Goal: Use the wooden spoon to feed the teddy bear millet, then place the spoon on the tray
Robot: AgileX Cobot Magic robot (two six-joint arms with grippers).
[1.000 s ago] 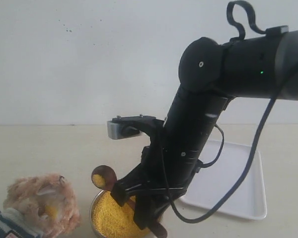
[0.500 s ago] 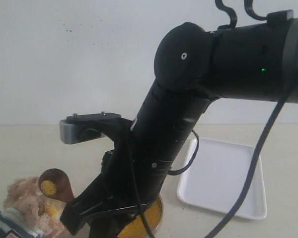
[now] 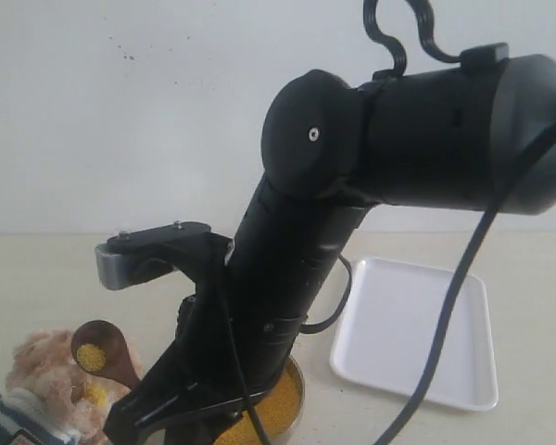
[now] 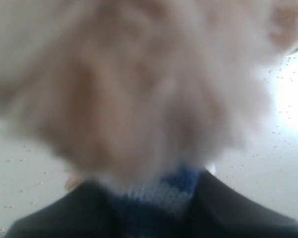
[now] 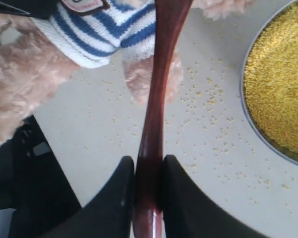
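My right gripper [image 5: 149, 171] is shut on the thin handle of the dark wooden spoon [image 5: 158, 84]. In the exterior view the spoon's oval bowl [image 3: 97, 352] carries a small heap of yellow millet and hovers against the head of the teddy bear [image 3: 39, 380] at the lower left. The bear's striped shirt [image 5: 102, 27] lies just past the spoon. My left gripper [image 4: 154, 201] is shut on the teddy bear [image 4: 139, 99], its dark fingers either side of the blue-and-white shirt. The metal bowl of millet [image 5: 280, 84] stands beside the bear. The white tray [image 3: 417, 338] lies to the right.
Loose millet grains [image 5: 208, 99] are scattered over the beige table between bear and bowl. My right arm [image 3: 296, 269] reaches across the bowl [image 3: 280, 403] and hides most of it. A white wall stands behind.
My right arm has swung left with the spoon, carrying its load of millet from above the bowl to the bear's head. The bear and tray have stayed put.
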